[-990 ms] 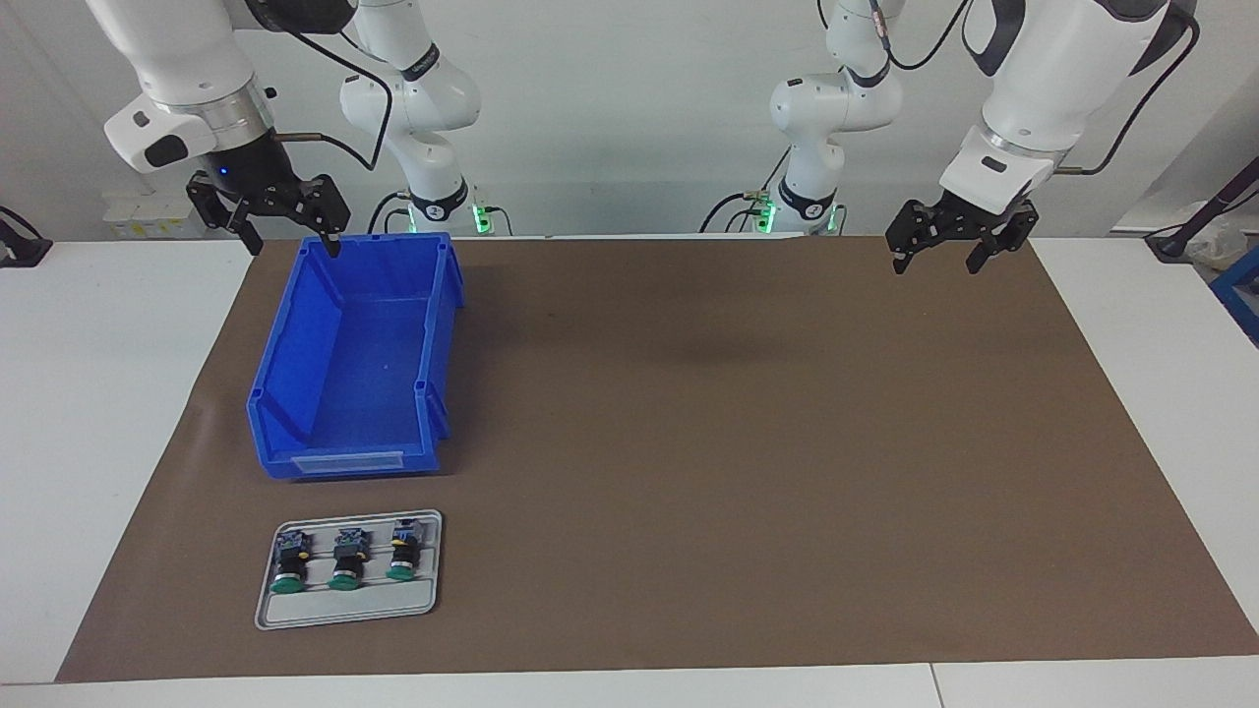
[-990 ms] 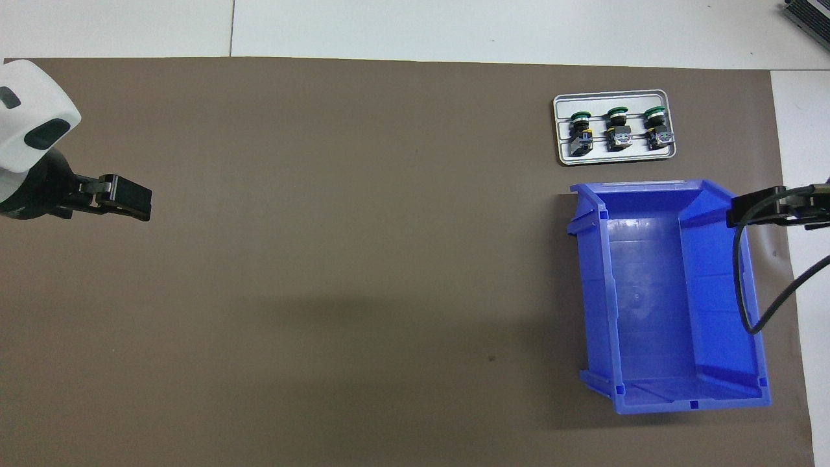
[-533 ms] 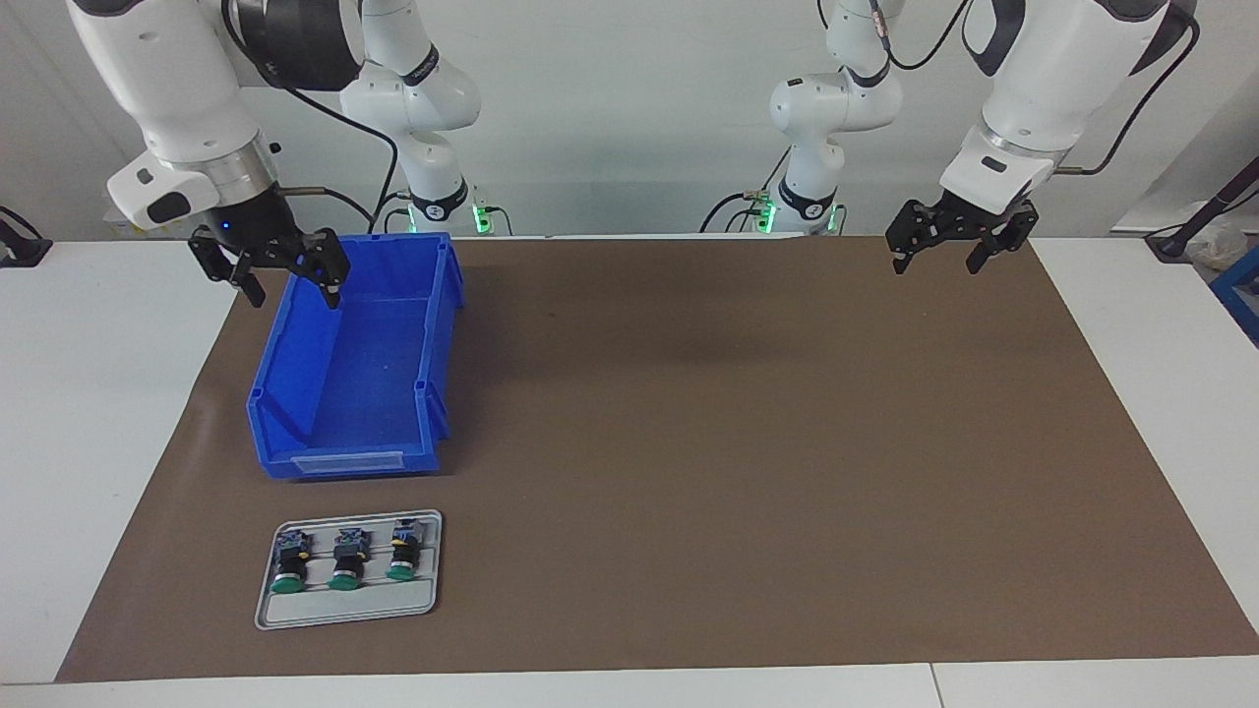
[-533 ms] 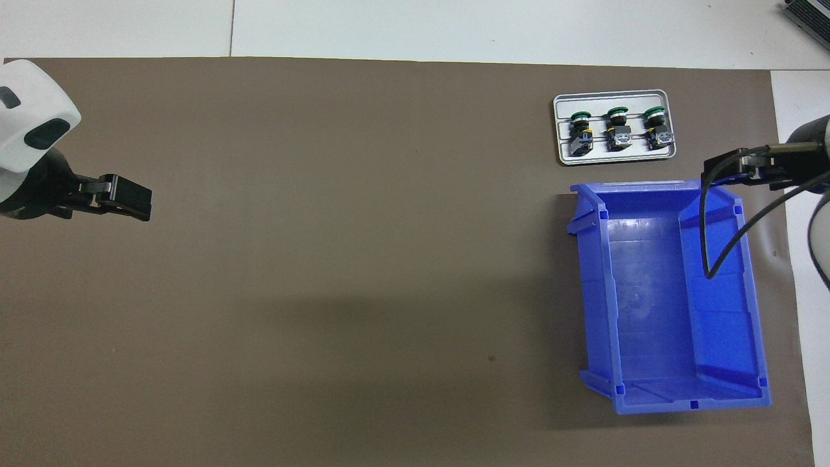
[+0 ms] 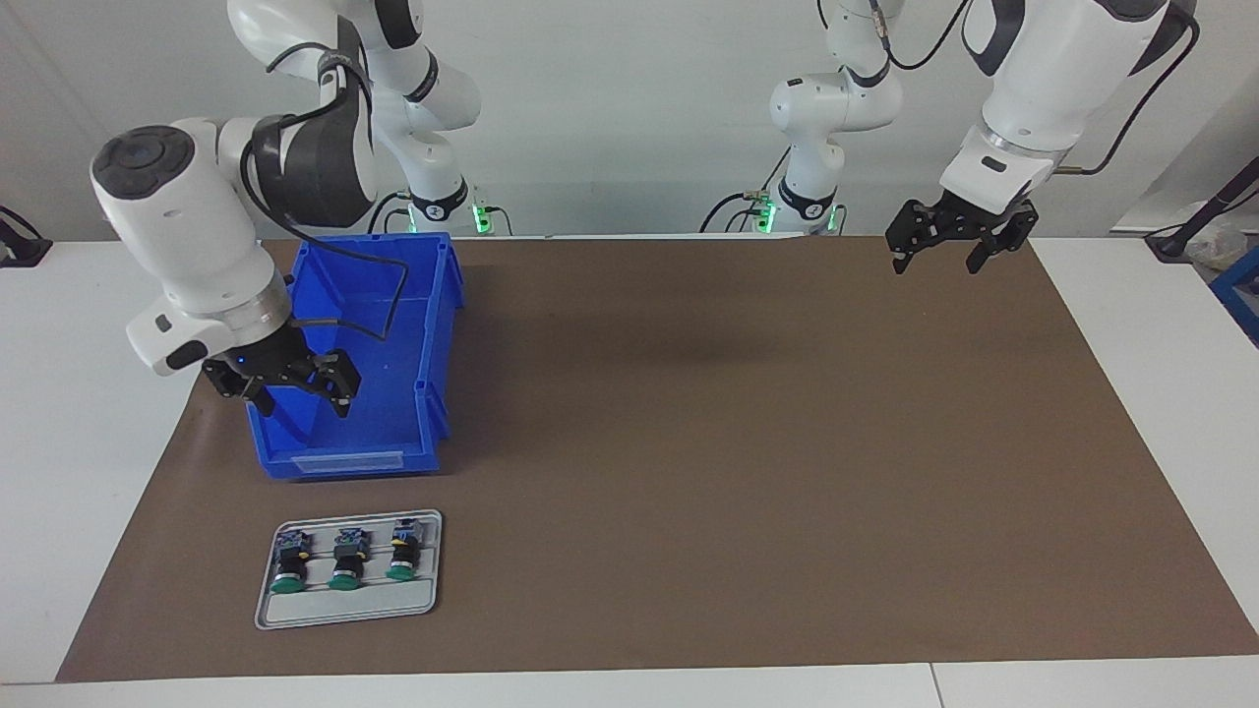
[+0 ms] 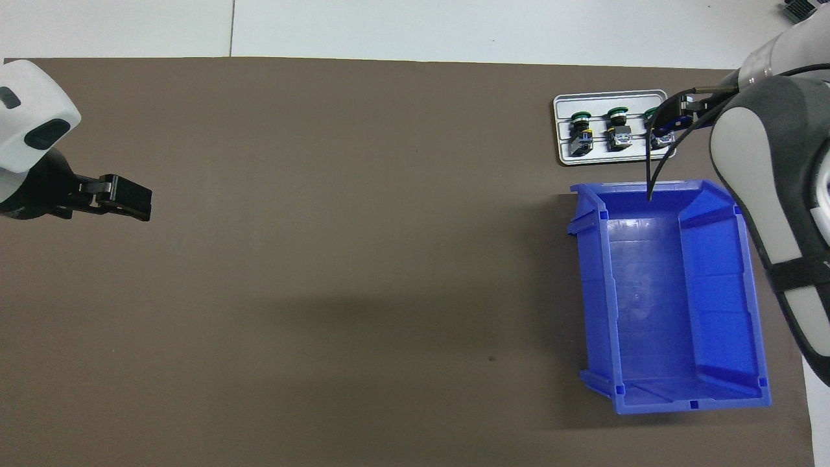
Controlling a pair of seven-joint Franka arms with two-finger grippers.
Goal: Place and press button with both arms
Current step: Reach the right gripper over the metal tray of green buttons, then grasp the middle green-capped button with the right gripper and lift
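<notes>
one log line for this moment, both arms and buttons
right gripper: open, over blue bin | left gripper: open, waiting | three buttons: on tray

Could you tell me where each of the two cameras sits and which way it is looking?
Facing view: high across the table, looking at the robots; both white arms show in part, the right gripper over the blue plastic bin, the left gripper waiting over the brown mat.
Overhead view: high above the robots' end, looking steeply down and forward; only the left wrist and gripper and part of the right arm show.
Both share the bin, the mat, and the grey tray of three green-capped buttons, half a turn apart.
</notes>
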